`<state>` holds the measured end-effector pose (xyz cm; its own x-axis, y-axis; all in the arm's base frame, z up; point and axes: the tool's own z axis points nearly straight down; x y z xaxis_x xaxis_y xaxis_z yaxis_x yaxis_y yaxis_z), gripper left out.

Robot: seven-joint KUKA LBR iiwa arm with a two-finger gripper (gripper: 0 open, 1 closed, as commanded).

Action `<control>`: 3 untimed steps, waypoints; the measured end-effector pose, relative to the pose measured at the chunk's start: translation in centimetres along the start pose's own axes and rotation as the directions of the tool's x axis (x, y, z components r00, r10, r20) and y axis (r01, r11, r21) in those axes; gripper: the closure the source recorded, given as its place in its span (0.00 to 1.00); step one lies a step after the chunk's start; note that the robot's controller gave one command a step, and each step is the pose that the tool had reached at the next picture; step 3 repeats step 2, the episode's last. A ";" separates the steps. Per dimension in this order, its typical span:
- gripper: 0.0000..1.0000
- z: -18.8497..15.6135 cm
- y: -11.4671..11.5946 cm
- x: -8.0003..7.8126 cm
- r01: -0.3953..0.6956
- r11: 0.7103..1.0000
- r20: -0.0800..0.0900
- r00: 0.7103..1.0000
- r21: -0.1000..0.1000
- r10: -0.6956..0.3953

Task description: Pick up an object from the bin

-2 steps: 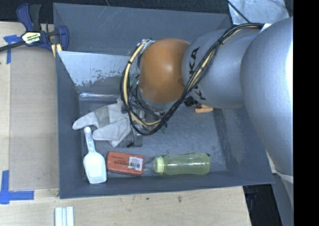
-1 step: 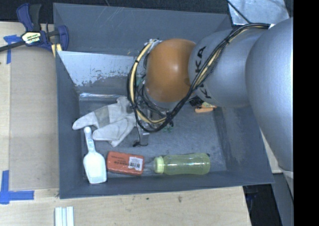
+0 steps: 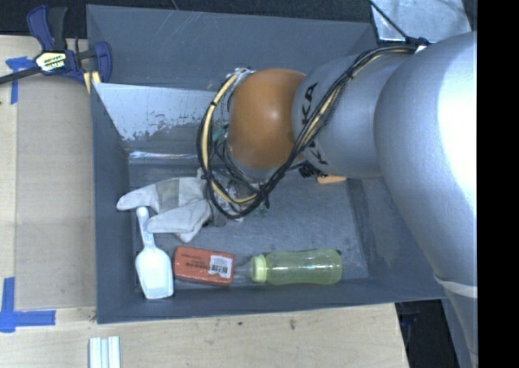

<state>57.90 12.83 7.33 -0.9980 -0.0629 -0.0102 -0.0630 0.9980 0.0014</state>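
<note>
along the near wall of the bin (image 3: 243,303) three things lie in a row: a small white scoop, a flat orange-red packet (image 3: 203,267) with a white label touching its right side, and beside that a yellow-green bottle (image 3: 297,267) on its side. all three lie apart from the hand. further in, left of the middle, lies a crumpled whitish-grey work glove, the thing nearest the hand (image 3: 231,198), so i judge it the likely pick.

to do that well, the hand should come down on the bunched right part of the glove, where raised folds give something to pinch. it should keep off the white scoop's handle, which pokes up against the glove's lower edge. soft fabric may slip or drag, so a deep bite before lifting seems wise.

the glove's right edge lies just beside the hand, perhaps under it; the rest spreads away to the left. the hand sits beneath the orange wrist cover (image 3: 261,119) and its cables. whether it is open or shut, or has hold of anything, i cannot tell.
</note>
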 end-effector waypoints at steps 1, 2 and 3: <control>1.00 0.0 0.0 0.0 0.000 1.000 0.000 1.000 0.000 0.000; 1.00 -13.1 -0.3 1.0 -0.023 1.000 -0.008 1.000 0.001 0.023; 1.00 -13.1 -0.3 1.0 -0.023 1.000 -0.008 1.000 0.001 0.023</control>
